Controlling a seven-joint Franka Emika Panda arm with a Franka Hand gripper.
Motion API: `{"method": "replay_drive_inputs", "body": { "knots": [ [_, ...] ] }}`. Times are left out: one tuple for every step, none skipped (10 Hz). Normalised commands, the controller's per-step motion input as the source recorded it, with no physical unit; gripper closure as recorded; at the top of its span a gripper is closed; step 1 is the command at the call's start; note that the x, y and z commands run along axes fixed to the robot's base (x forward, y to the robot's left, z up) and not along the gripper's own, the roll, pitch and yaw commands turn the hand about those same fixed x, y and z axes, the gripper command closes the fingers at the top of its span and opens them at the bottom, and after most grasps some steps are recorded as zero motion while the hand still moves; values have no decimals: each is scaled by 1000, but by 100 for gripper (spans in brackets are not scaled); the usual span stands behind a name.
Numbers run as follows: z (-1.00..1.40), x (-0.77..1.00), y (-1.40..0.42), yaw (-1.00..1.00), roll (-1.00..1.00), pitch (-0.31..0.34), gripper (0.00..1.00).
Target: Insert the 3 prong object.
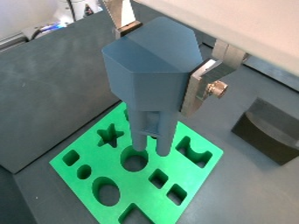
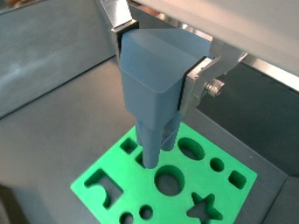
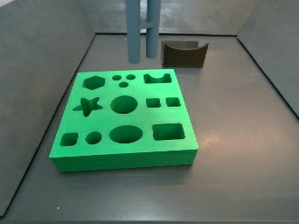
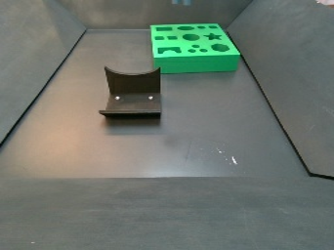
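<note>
though cropped, gripper [image 1: 158,74] around object's wide top

Pretty clearly a robotics lab test cell: a dark counter [image 4: 170,146] boxed in by plain grey walls [image 3: 257,61], a green shape-sorting block [image 3: 126,118] near one corner, the bolted-down fixture [image 4: 131,95] mid-counter, and the hand [image 1: 163,74] gripping a blue-grey 2 prong object [image 1: 149,79].
</note>
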Motion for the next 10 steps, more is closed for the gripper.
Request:
{"method": "replay_drive_inputs", "body": {
  "knots": [
    [-520,-160,331,803,43,-54,100],
    [-371,0,457,586,141,13,100],
    [-446,-106,480,517,179,0,100],
    [-546,-226,511,483,170,-34,100],
    [-589,-249,549,486,136,-67,100],
    [-626,-217,523,517,60,-81,100],
    [-780,-460,474,443,-13,-216,100],
    [-537,-403,211,371,-130,-210,100],
    [-214,-14,0,437,-104,-99,100],
    [-203,0,-46,269,-67,-33,100]
  ]
}}
